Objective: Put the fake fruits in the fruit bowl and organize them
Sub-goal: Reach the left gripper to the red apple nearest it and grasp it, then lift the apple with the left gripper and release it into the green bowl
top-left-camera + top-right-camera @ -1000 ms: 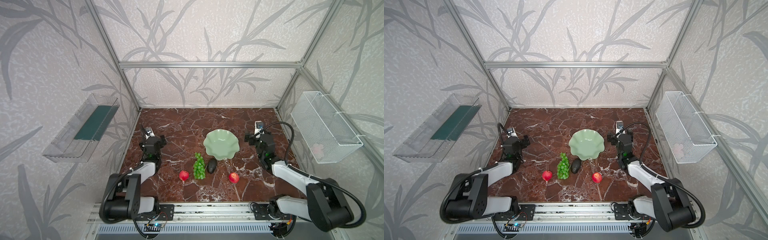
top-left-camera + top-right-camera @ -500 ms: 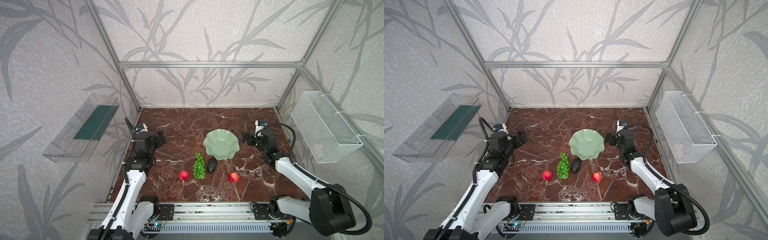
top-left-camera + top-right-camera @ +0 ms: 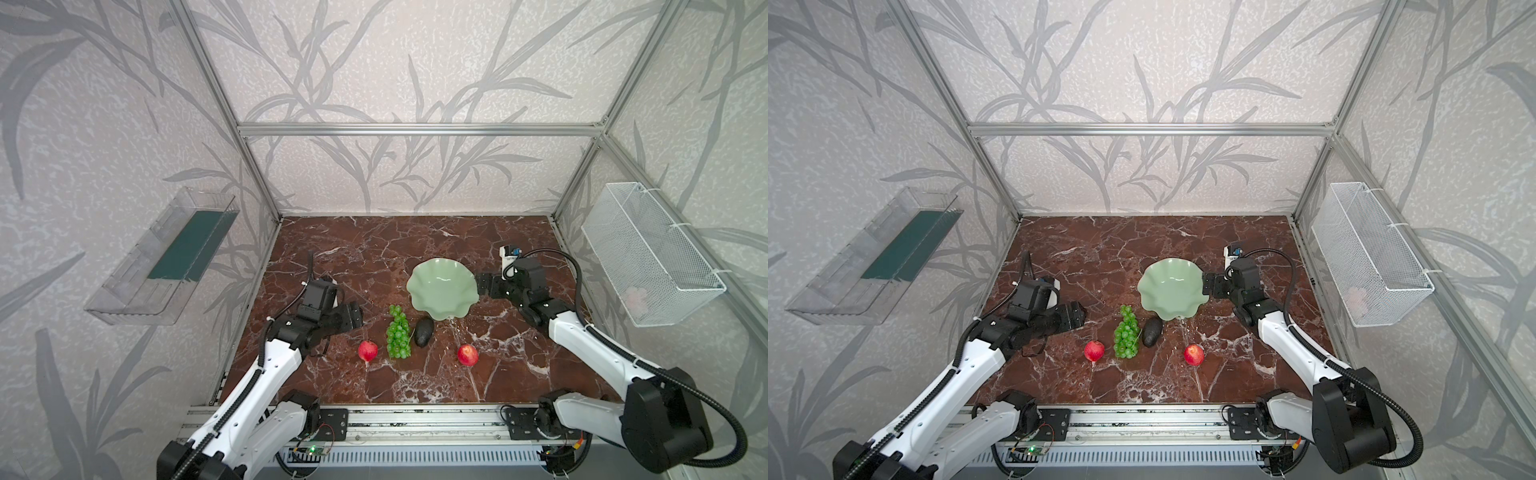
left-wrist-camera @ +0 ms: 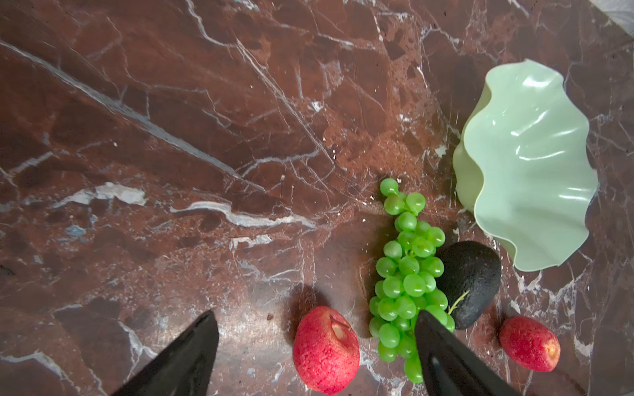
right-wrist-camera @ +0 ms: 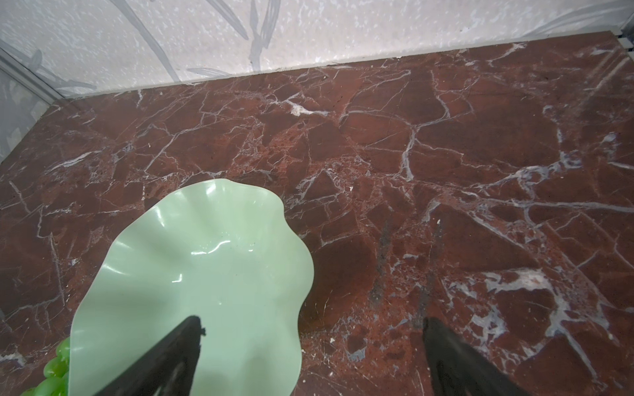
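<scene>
The pale green fruit bowl stands empty mid-table. In front of it lie the fake fruits: green grapes, a dark avocado touching them, a red apple to their left and another apple to the right. My left gripper hangs open above the table, left of the grapes, holding nothing. My right gripper is open beside the bowl's right rim, one finger over it.
A clear plastic tray hangs on the left wall and a white wire basket on the right wall. Aluminium posts stand at the table's back corners. A metal rail runs along the front edge.
Both arms have moved from their earlier poses. The left gripper has swung right toward the fruits. The right gripper has moved left up to the bowl's rim.
</scene>
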Robot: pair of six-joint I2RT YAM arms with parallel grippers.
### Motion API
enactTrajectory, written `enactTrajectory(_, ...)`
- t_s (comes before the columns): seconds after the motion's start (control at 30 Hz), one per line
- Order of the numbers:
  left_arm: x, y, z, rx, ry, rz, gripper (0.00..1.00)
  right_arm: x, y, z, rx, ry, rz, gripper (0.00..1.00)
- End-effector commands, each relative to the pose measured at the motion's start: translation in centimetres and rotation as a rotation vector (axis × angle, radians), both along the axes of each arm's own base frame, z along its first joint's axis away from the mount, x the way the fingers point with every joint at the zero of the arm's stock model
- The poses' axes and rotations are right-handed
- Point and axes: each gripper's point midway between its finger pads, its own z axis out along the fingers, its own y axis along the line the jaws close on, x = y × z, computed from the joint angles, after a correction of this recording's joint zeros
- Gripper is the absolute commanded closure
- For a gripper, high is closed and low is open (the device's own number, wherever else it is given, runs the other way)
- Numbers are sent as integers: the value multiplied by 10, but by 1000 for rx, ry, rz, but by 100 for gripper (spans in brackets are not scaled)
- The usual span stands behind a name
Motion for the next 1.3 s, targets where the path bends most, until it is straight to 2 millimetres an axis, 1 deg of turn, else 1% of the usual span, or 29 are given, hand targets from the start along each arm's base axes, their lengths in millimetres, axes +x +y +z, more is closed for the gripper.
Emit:
enactTrajectory(0.0, -21, -5, -21, 27, 93, -6, 11, -4, 3, -8, -17, 26, 15, 1)
enactTrajectory(0.17, -30, -22, -36, 52, 131, -60, 11, -6, 4, -10, -21, 29, 15, 1)
enactTrajectory(0.53, -40, -52, -68, 104, 254, -154, 13, -7, 7, -14, -18, 36, 23, 1)
enactTrajectory(0.67, -45, -52, -79, 133, 290, -158, 16, -7, 7, -15, -18, 36, 21, 1)
enactTrajectory(0.8, -49, -51, -86, 143, 305, -155, 17, -7, 7, -17, -20, 37, 23, 0)
enactTrajectory(0.97, -50, -46, -93, 164, 317, -131, 24, -7, 8, -17, -17, 37, 26, 0)
enactTrajectory(1.17, -52, -43, -102, 177, 333, -122, 35, -8, 7, -16, -20, 36, 29, 1)
enactTrajectory(1.27, -53, -41, -104, 184, 337, -120, 43, -9, 6, -16, -21, 34, 26, 0)
